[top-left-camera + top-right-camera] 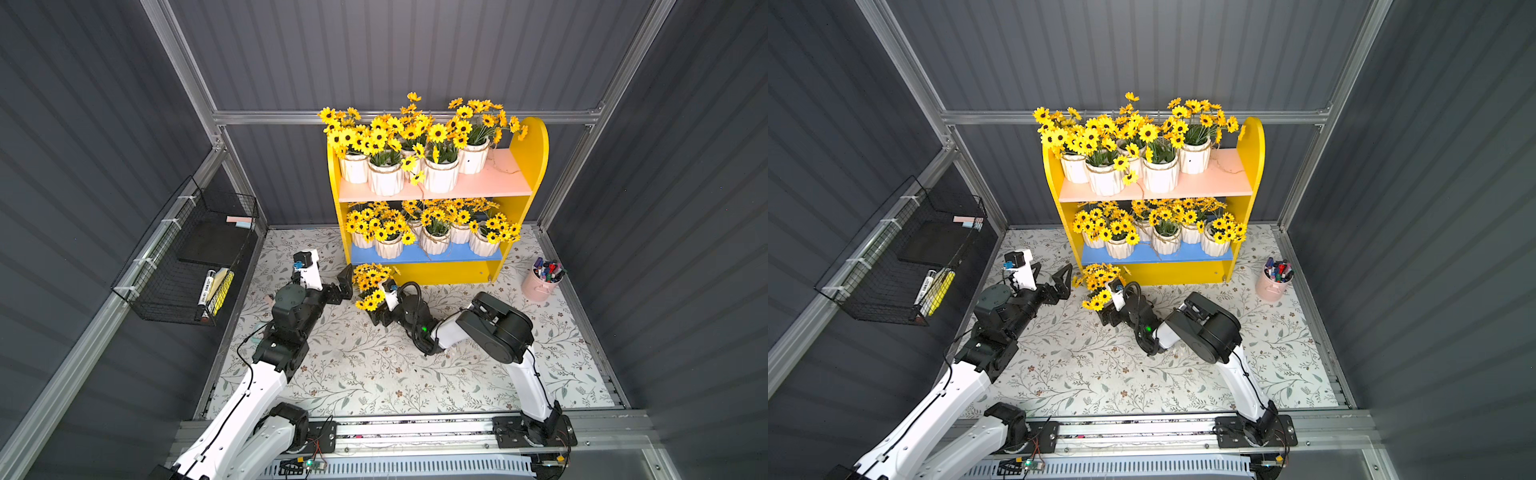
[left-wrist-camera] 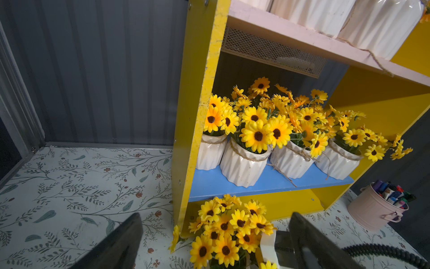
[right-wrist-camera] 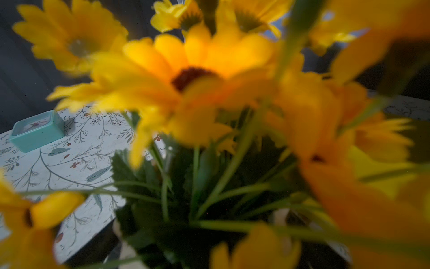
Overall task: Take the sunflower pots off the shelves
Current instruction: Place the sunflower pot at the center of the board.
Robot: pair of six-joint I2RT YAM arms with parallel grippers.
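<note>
Your right gripper (image 1: 379,316) flanks a pot (image 1: 371,286) standing on the table (image 1: 374,374) just before the shelves (image 1: 528,166). Its flowers (image 3: 197,69) hide the jaws, so you cannot tell the grip. Your left gripper (image 1: 344,284) gapes empty beside it.

**Sunflowers crowd the lens**

A sunflower bunch (image 3: 193,76) fills nearly the whole view — bright yellow petals around dark brown centres, most of them blurred by closeness. Beneath the blooms, green stems and toothed leaves (image 3: 197,186) gather toward one point. Through a gap shows a pale tabletop (image 3: 69,167) printed with leafy sprigs and small red flowers. On it stands a small teal box (image 3: 37,131) with a pale face — possibly a clock. A dark wall (image 3: 21,69) lies behind.
</note>
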